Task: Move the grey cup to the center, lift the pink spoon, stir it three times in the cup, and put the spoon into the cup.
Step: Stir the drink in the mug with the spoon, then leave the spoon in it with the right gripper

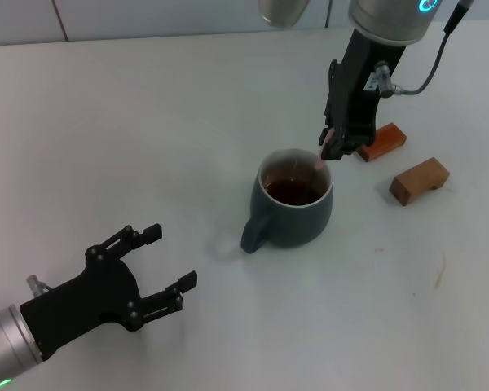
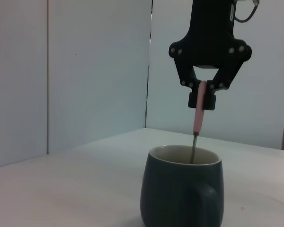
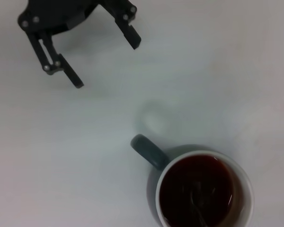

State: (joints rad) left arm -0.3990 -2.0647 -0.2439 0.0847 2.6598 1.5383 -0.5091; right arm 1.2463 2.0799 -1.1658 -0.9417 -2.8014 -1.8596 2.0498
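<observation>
The grey cup [image 1: 292, 208] stands at the table's middle, handle toward my left arm, with dark brown liquid inside. It also shows in the left wrist view [image 2: 182, 191] and the right wrist view [image 3: 203, 189]. My right gripper [image 1: 330, 148] is above the cup's far right rim, shut on the pink spoon [image 1: 320, 162]. The spoon [image 2: 198, 116] hangs upright from it, pink handle in the fingers, metal neck down inside the cup. My left gripper [image 1: 169, 265] is open and empty, near the front left, apart from the cup; it shows in the right wrist view [image 3: 104, 59].
Two brown wooden blocks lie to the right of the cup, one [image 1: 381, 141] just behind my right gripper and one [image 1: 419, 180] farther right. The white table [image 1: 147, 122] stretches bare to the left and back.
</observation>
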